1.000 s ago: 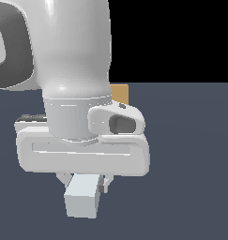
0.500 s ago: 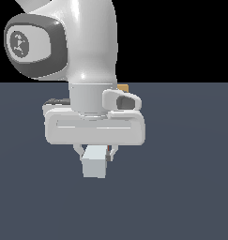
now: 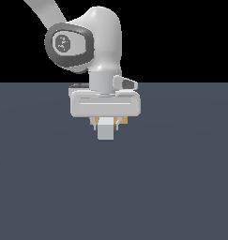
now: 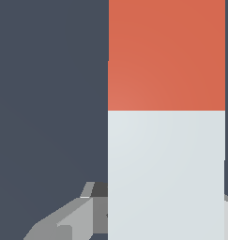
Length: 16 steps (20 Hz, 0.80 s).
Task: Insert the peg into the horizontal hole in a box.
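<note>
gripper farther back now (w/ peg)

The dark slate-blue floor is stretching flat beneath me, filling the lower part of the exterior view up to a straight horizon against black. Behind my hand, slivers of the tan box are showing low over this surface; its contact with the floor is hidden. In the wrist view, the same floor is lying uniformly bare-toned beside me.
</note>
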{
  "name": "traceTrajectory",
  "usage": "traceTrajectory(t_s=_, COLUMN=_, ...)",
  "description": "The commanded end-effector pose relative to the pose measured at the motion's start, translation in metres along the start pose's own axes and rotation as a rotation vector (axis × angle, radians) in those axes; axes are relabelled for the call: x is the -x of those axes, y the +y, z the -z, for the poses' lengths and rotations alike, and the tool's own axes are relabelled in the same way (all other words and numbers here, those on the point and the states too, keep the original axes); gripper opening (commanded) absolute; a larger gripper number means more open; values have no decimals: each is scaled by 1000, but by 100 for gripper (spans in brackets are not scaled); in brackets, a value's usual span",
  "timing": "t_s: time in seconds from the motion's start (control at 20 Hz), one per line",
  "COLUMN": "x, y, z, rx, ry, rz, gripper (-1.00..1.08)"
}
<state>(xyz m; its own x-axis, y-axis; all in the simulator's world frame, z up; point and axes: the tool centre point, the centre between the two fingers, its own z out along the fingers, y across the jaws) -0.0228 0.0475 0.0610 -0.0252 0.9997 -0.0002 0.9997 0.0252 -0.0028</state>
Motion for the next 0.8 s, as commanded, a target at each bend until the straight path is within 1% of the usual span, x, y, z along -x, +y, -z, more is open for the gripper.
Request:
traceTrajectory(t_s=0.0, x=-18, y=4, z=6, rx=3, ry=0, rz=5, gripper=-100)
traceTrajectory(t_s=0.2, x=-34, y=6, z=9, rx=3, ry=0, rz=12, gripper=-100)
traceTrajectory(t_s=0.55, x=-37, y=6, z=8, rx=0, ry=0, rz=14, gripper=-100)
traceTrajectory(t_s=0.75, x=-43, y=11, z=12, rx=4, ry=1, rz=18, gripper=-100)
